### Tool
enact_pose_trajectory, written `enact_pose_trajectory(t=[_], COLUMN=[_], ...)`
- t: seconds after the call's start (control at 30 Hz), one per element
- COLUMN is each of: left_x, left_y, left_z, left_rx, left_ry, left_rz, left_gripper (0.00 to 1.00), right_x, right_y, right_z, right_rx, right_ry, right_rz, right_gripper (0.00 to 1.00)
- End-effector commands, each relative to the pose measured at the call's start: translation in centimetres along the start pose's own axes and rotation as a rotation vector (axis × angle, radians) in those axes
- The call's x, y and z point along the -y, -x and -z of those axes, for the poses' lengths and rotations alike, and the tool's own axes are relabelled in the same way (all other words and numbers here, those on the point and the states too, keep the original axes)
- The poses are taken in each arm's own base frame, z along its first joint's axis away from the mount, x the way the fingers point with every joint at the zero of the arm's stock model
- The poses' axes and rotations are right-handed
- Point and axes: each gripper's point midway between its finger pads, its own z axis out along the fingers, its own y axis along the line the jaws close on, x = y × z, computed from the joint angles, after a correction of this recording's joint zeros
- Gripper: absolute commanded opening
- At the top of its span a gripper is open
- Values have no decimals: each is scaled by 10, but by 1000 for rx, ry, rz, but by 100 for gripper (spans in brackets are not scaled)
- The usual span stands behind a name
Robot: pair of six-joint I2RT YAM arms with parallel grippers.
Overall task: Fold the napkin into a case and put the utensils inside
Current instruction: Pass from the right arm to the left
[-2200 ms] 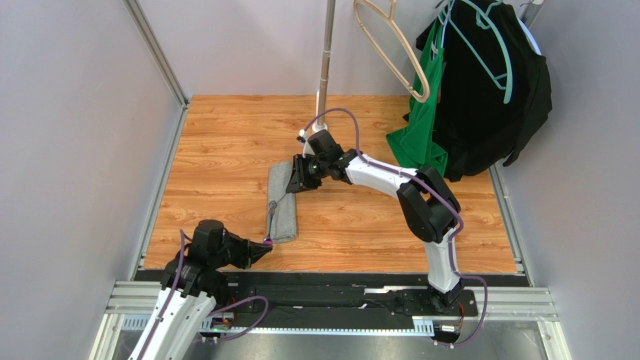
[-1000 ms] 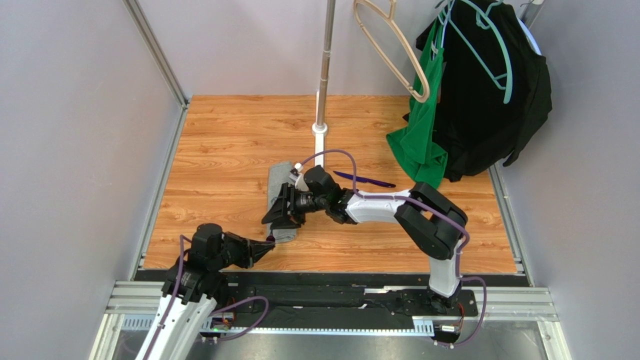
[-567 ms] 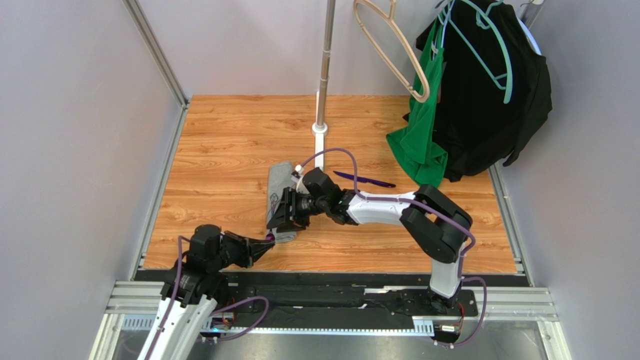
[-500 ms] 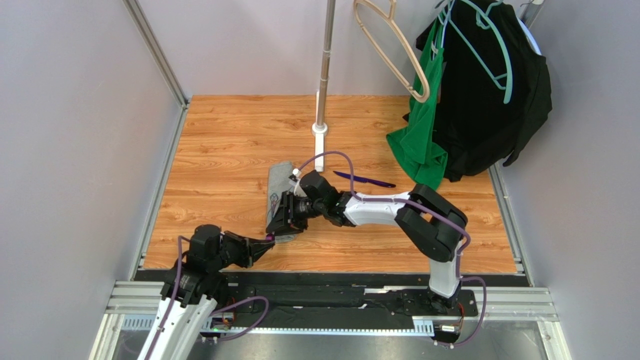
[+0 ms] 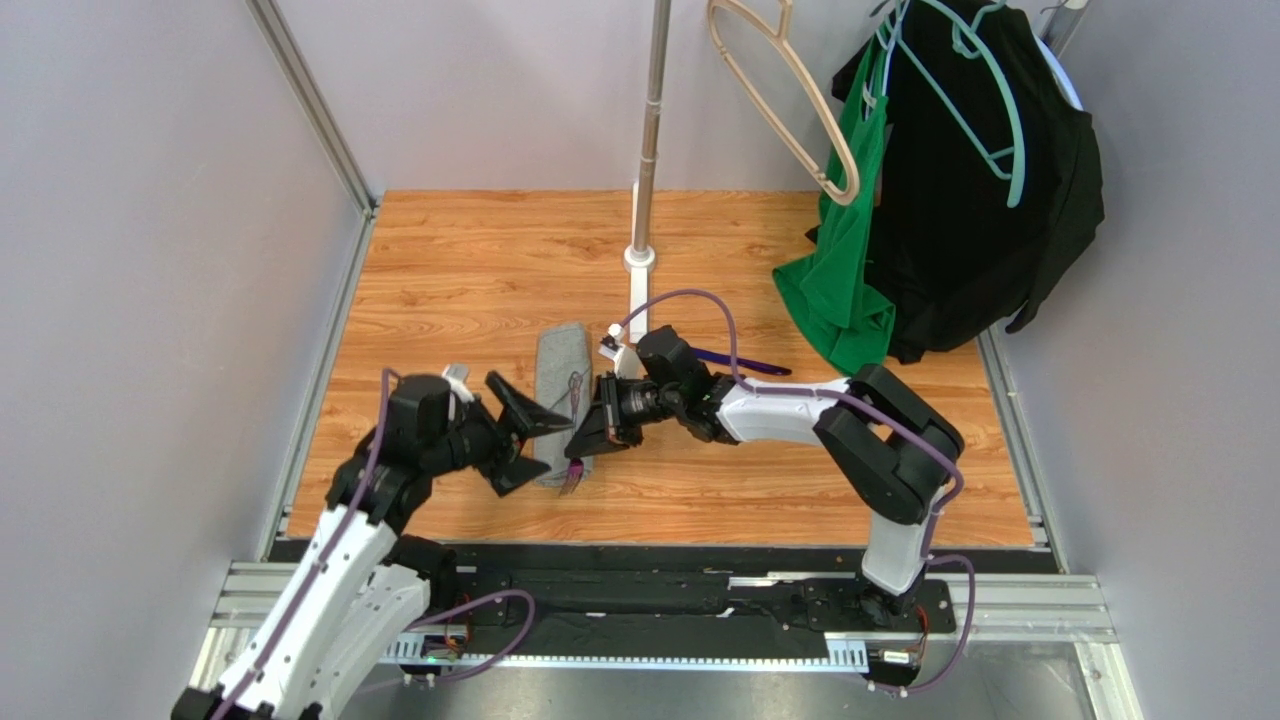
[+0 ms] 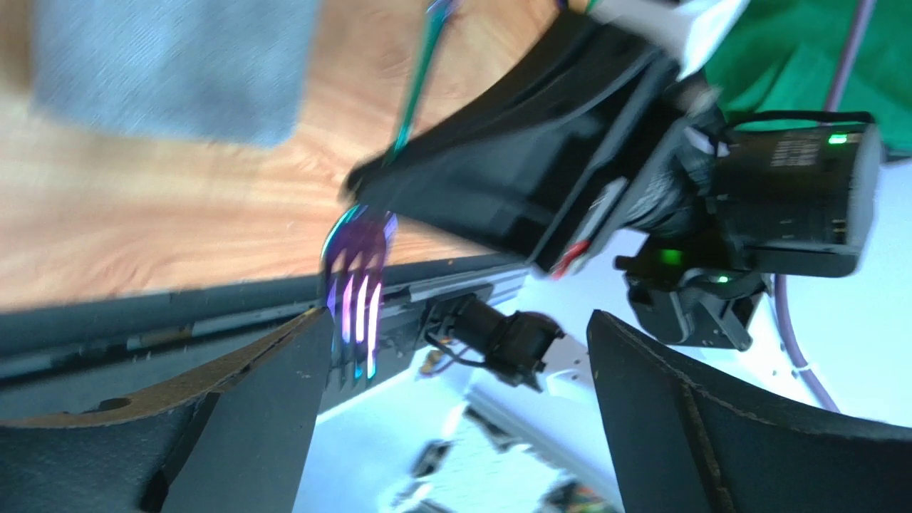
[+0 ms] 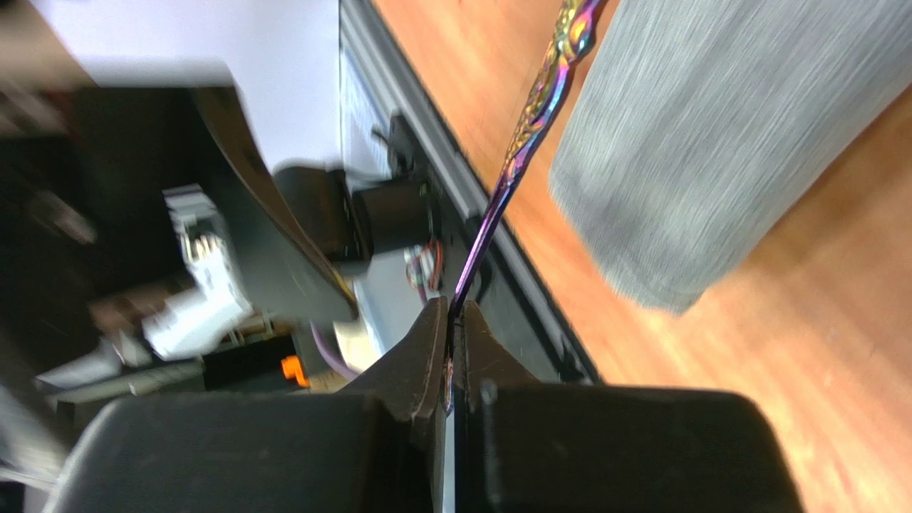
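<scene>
My right gripper [image 7: 451, 321] is pinched shut on the slim neck of the fork [image 7: 525, 139]. Its tines stick out toward the front edge of the table [image 5: 451, 270], and its handle runs above the case [image 5: 562, 375], not inside it. My left gripper [image 5: 529, 435] is spread wide with nothing in it, close to the tines. Risks: the fork could pivot or slip in that narrow pinch, my two grippers could knock together, or a finger could drag the case and undo its folds. The purple utensil [image 5: 744, 363] lies well apart from the case, behind my right arm.
</scene>
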Motion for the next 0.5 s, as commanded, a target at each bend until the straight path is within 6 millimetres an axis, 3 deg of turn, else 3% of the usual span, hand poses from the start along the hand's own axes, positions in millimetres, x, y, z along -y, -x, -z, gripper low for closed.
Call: enact_pose_trajectory(t=[0.0, 0.07, 0.1, 0.2, 0.37, 0.43, 0.47], left_x=[53, 67, 65, 68, 74, 70, 79], left_y=[23, 30, 35, 40, 49, 39, 39], left_z=[-1, -4, -16, -25, -29, -35, -37], left_rx=[39, 25, -13, -66, -50, -118, -115], left_ry=[-100, -124, -99, -74, -93, -137, -195], left_rz=[-365, -440, -432, -475, -551, -518, -535], left_gripper=[89, 87, 83, 79, 85, 85, 83], right_x=[-32, -39, -38, -43, -58, -63, -63], right_y=[-27, -34, -38, -46, -49, -49, -48], right_z=[25, 34, 37, 44, 54, 55, 54], right_rx=[-66, -71, -79, -95, -77, -76, -75], right_ry=[112, 122, 124, 150, 208, 224, 226], right_rz=[186, 216, 222, 231, 246, 245, 242], right_gripper=[0, 0, 0, 0, 0, 0, 0])
